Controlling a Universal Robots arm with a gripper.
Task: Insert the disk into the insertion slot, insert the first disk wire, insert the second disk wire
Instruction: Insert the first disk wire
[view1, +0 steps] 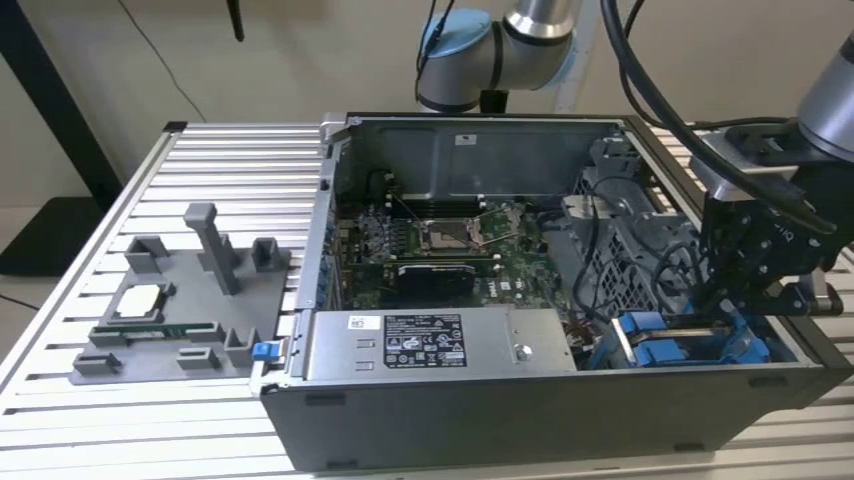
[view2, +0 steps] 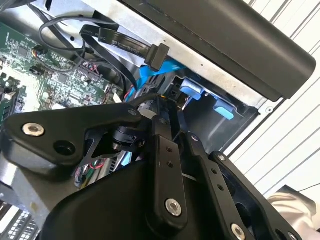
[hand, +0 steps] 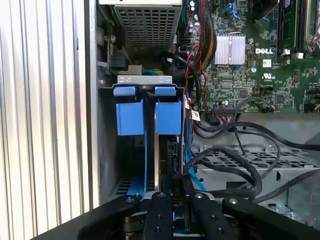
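My gripper (view1: 731, 318) is pinched shut on a wire connector by the blue-framed disk (hand: 174, 156), lower right in the exterior view. The grey box (view1: 534, 335) nearby wears a white printed label (view1: 424, 340).

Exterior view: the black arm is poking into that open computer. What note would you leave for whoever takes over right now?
Gripper: low inside the open grey computer case, over the metal drive bay; grip unclear.
The disk's bright blue plastic carrier frame stands in that bay; seating unclear.
Flat black wire connector hangs unplugged.
Left: both wires, perhaps seating too.
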